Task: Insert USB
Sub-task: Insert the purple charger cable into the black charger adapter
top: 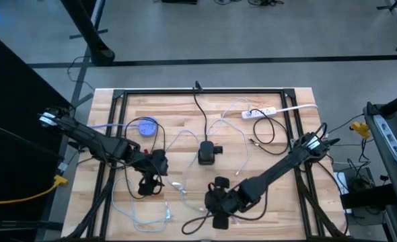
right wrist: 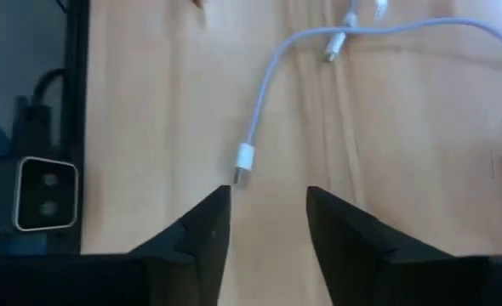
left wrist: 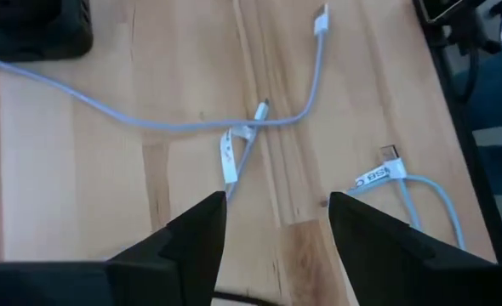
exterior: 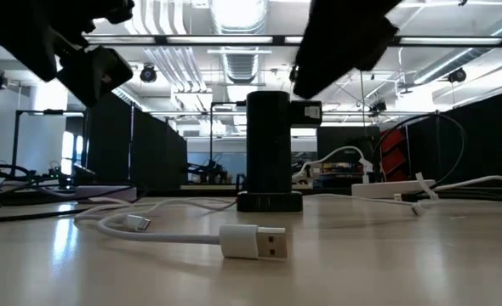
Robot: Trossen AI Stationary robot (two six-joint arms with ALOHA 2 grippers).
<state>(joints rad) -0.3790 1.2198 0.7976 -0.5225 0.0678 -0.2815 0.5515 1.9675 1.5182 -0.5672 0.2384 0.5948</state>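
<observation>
A black USB hub (top: 207,153) stands upright near the table's middle, a tall black tower (exterior: 268,153) in the low view. Several white USB cables lie slack on the wood. One white USB plug (right wrist: 245,161) lies flat just ahead of my right gripper (right wrist: 268,200), which hovers open near the front edge (top: 219,205). In the low view a white USB plug (exterior: 253,240) lies in the foreground. My left gripper (left wrist: 276,212) hangs open above the table left of the hub (top: 151,180), over a crossing of cables with a labelled plug (left wrist: 227,161). Nothing sits between either pair of fingers.
A white power strip (top: 260,112) lies at the back right with a black cord loop (top: 264,131). A round blue object (top: 147,126) sits at the back left. More plugs (left wrist: 385,166) and a cable end (left wrist: 322,17) lie loose. The hub's black cord (top: 202,111) runs to the far edge.
</observation>
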